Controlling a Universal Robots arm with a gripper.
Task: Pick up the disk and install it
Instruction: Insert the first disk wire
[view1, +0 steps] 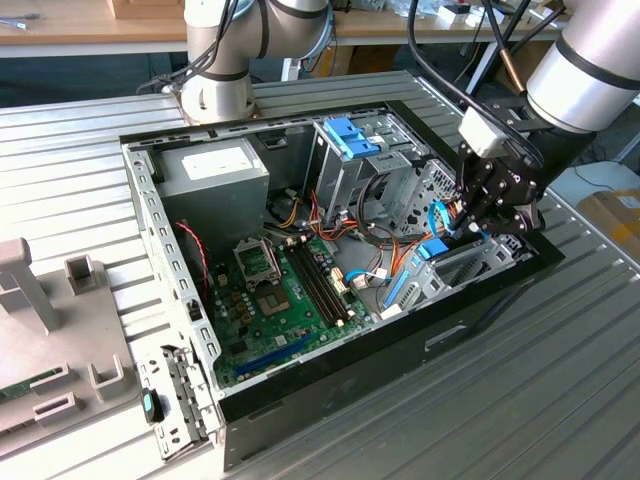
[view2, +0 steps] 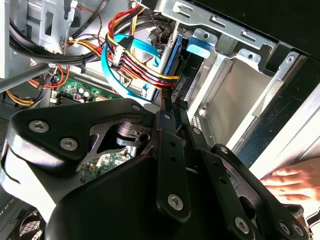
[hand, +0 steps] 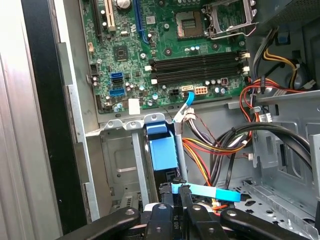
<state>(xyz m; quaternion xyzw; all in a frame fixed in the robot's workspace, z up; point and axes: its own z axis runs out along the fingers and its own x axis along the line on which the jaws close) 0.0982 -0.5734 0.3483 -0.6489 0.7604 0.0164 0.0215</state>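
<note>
One disk (hand: 162, 150) stands on edge in the metal drive bay (hand: 120, 170) at the front corner of the open computer case (view1: 175, 290), its bright blue carrier rail facing up toward the arm. In the exterior view the same blue part (view1: 432, 250) shows at the case's right end, just below the gripper (view1: 478, 225). In the second wrist view the disk (view2: 192, 50) sits between the grey bay walls, with a bundle of red, yellow and black wires (view2: 137, 62) just beside it.

The gripper (hand: 175, 195) is directly above the disk's near end, and its black fingers (hand: 186, 192) stand close together at that edge. A light blue flat cable (hand: 207, 191) crosses right at the fingertips (it blocks the contact point), so whether the jaws clamp the disk or merely touch it cannot be told.

Beyond the bay lies the green motherboard (view1: 275, 300), with its memory slots (hand: 197, 67) and empty processor socket (hand: 230, 17). A grey power supply box (view1: 215, 170) occupies the far corner of the case, and an upright drive cage carries a blue bracket (view1: 352, 138). The case rests on a ribbed metal table (view1: 560, 380). A person's hand (view2: 295, 182) rests beside the case wall in the second wrist view.
</note>
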